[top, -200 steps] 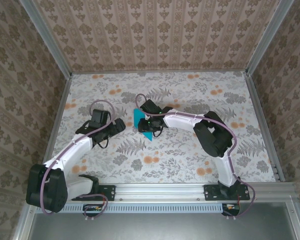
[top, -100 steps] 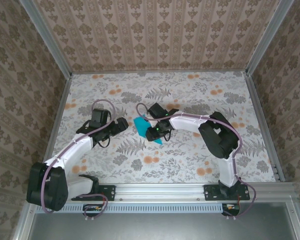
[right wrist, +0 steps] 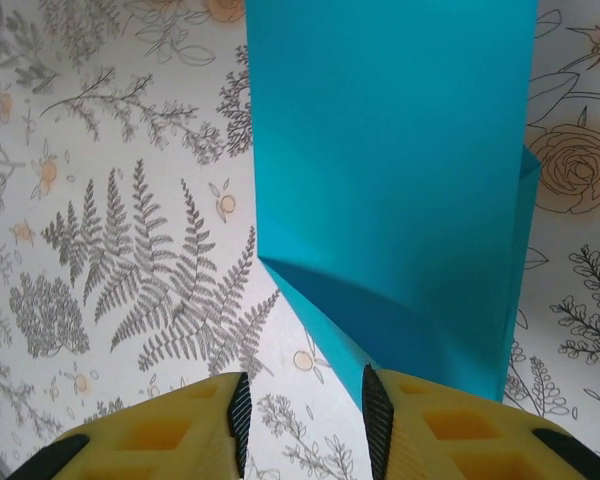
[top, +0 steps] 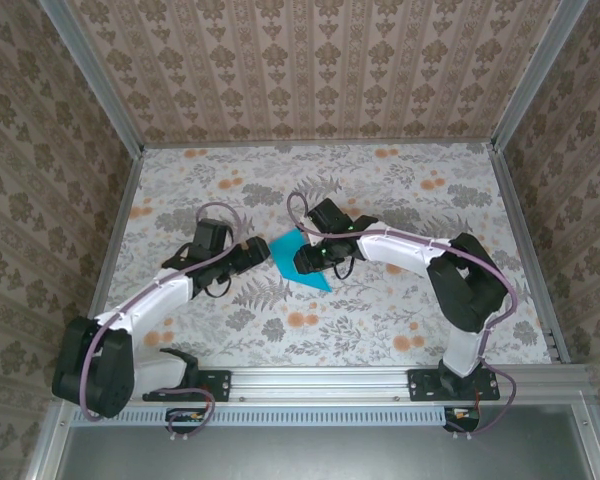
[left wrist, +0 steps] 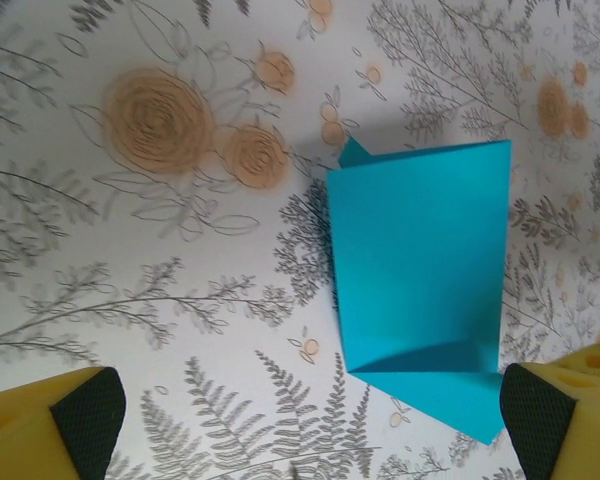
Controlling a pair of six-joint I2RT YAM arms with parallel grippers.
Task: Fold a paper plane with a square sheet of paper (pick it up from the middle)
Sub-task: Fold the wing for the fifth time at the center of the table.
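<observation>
The flower-and-fern patterned table (top: 400, 200) carries everything, and the work sits near its middle, where both arms can reach it. The white left arm (top: 155, 295) and the white right arm (top: 410, 250) bend inward from their bases, so their ends face each other across the paper.

The square sheet of teal-blue paper (top: 286, 250) rests on the table between them. It is already folded over on itself rather than lying as a flat square. In the left wrist view it (left wrist: 420, 270) shows one broad panel with a crease low down and a slanted flap below that. In the right wrist view the panel (right wrist: 390, 170) looks raised off the table, not pressed flat, so I judge the crease to be loose.

The left pincer (top: 255, 255) is just beside the paper's left edge and spread wide (left wrist: 310, 410), with its black pads (left wrist: 85, 410) well apart and touching nothing. This probably leaves it ready to pin or take an edge.

The right pincer (top: 302, 262) is over the paper's near part. Its jaws stand a little apart (right wrist: 302, 410) with bare table showing between them. The paper's low corner passes behind the right-hand pad (right wrist: 377, 405) rather than sitting in the gap, so the pincer seems to hover over the sheet, not clamp it.
</observation>
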